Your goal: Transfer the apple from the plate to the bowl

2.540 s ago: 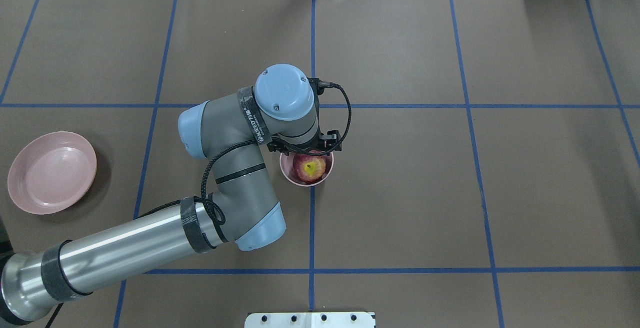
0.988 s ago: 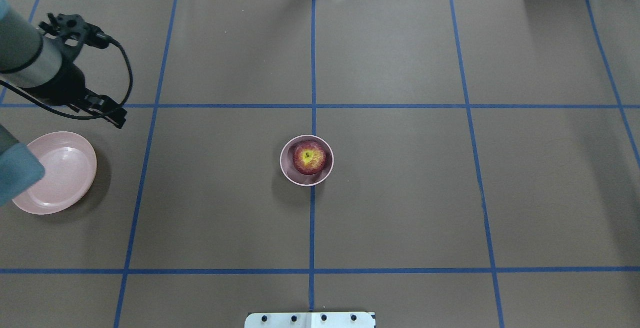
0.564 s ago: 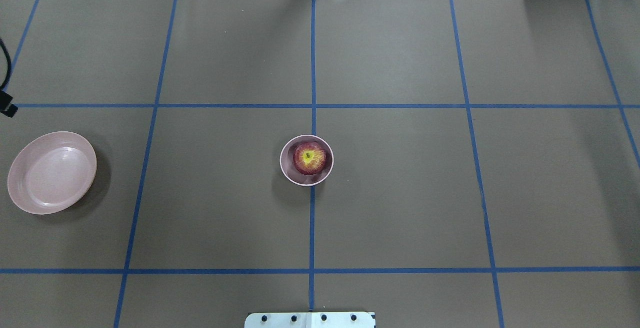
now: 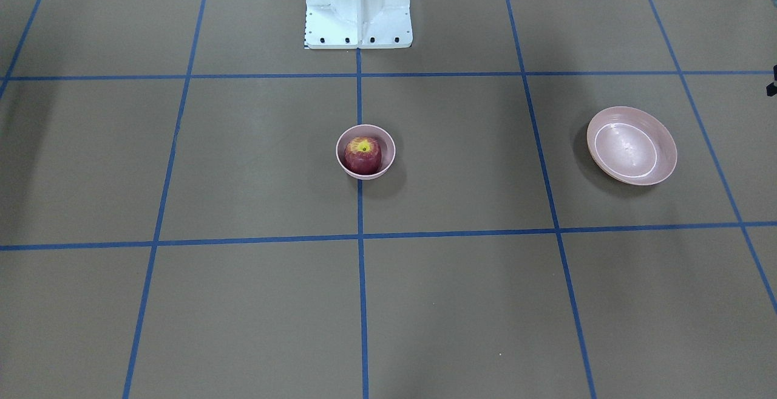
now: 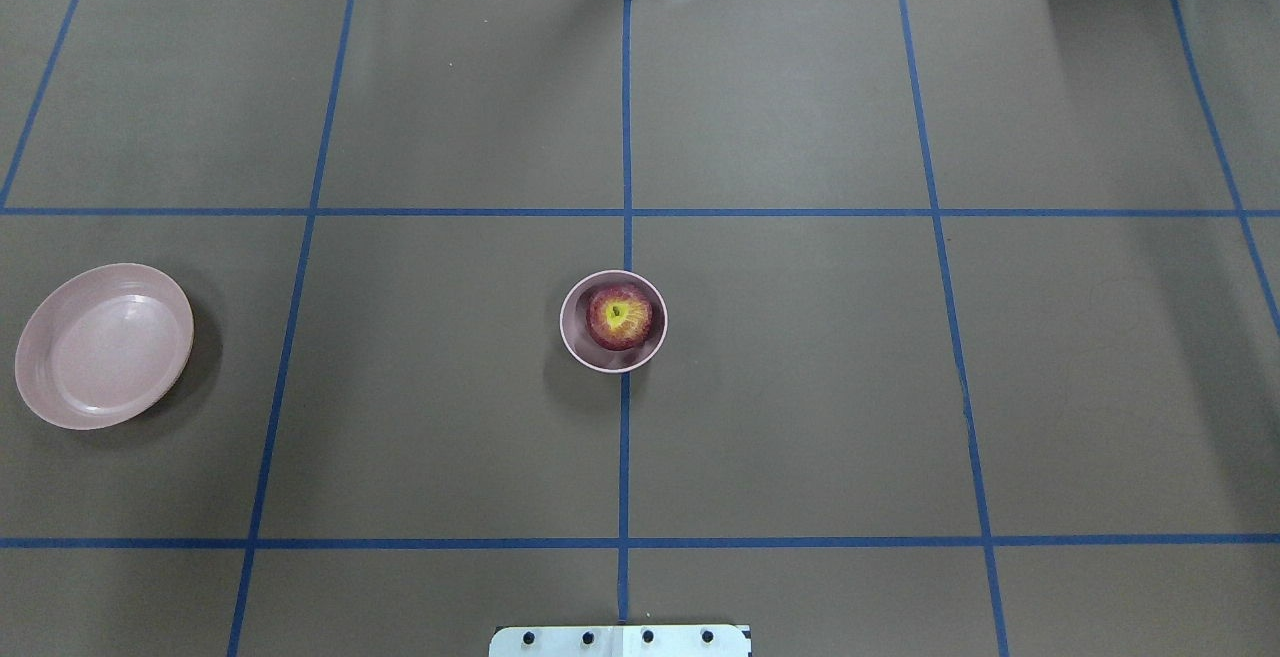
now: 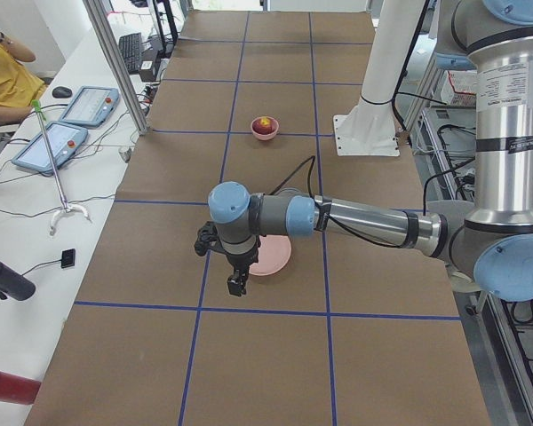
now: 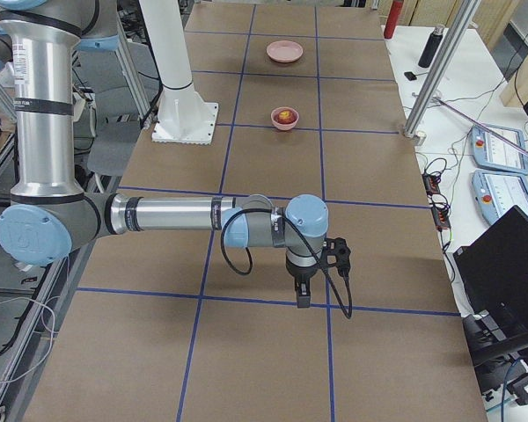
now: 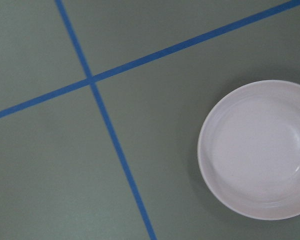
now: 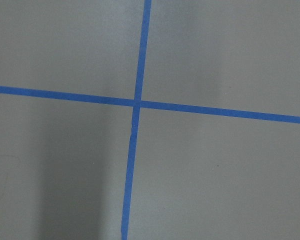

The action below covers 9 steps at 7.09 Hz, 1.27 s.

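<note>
The dark red apple (image 5: pixel 619 317) with its yellow-green stem patch sits inside the small deep pink bowl (image 5: pixel 566 325) at the table's middle; both also show in the front view, the apple (image 4: pixel 363 155) in the bowl (image 4: pixel 390 146). The wide pink plate (image 5: pixel 104 345) lies bare at the far left, and fills the left wrist view's right side (image 8: pixel 257 150). My left gripper (image 6: pixel 236 284) hangs above the table just beside the plate (image 6: pixel 278 257); I cannot tell if it is open. My right gripper (image 7: pixel 302 294) hangs far from the bowl; I cannot tell its state.
The brown table cover carries a grid of blue tape lines (image 5: pixel 625 137). The robot's white base plate (image 4: pixel 358 4) stands at the table's near edge. Control pendants and bottles lie on side benches beyond the table's far edge.
My left arm has drawn back from over the bowl to the left and out of the overhead view. The apple stays in the bowl.
</note>
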Each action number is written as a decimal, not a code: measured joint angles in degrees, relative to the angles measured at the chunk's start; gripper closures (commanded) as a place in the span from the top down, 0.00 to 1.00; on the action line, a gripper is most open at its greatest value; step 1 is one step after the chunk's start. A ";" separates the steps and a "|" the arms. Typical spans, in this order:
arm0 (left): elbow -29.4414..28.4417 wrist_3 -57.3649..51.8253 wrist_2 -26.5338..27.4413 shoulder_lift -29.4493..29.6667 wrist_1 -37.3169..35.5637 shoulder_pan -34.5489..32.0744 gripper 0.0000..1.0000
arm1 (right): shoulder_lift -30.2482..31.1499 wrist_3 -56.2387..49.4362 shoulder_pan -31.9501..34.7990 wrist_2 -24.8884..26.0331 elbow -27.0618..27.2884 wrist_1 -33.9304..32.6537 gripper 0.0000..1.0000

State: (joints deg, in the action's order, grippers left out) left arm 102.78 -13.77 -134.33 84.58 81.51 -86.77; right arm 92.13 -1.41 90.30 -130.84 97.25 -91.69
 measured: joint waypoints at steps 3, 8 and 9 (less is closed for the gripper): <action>-1.27 -2.28 -1.38 0.39 0.66 -2.88 0.98 | 0.44 -0.06 0.30 0.07 1.95 -3.16 1.00; -2.72 -2.33 -1.46 -0.27 3.59 -3.17 0.98 | 0.70 0.20 0.27 0.15 1.42 -3.23 1.00; -2.58 -2.40 -1.46 -0.26 3.63 -3.17 0.98 | 0.79 0.21 0.29 0.15 1.43 -3.23 1.00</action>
State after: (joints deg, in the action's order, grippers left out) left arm 100.20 -16.17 -135.79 84.32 85.14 -89.94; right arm 92.92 -1.21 90.60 -130.69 98.68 -94.92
